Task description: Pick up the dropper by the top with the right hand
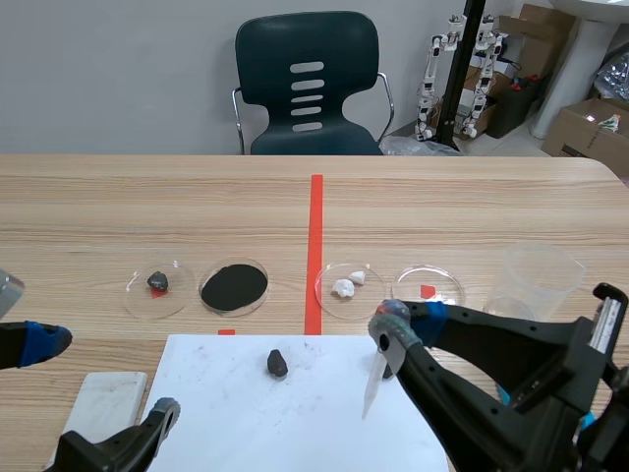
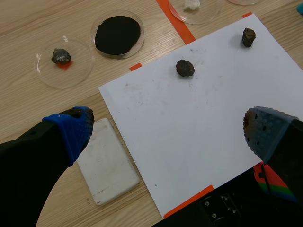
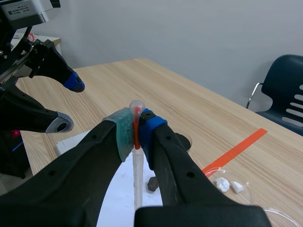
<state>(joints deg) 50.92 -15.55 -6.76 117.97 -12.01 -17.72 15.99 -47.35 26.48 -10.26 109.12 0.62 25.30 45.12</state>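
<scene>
A thin clear plastic dropper [image 1: 376, 379] is pinched by its top.
Scene view: the dropper is hung tip down over the white paper sheet [image 1: 295, 413] by the right gripper [image 1: 393, 324]. Left wrist view: the left gripper [image 2: 170, 130] is spread wide, and nothing is held. Right wrist view: the neck under the bulb is squeezed between the pads [image 3: 120, 132]. A soft squeeze and a slow, straight lift are needed.

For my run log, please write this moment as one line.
right claw: shut on dropper near its top, tip hanging down | left claw: open above white sheet
</scene>
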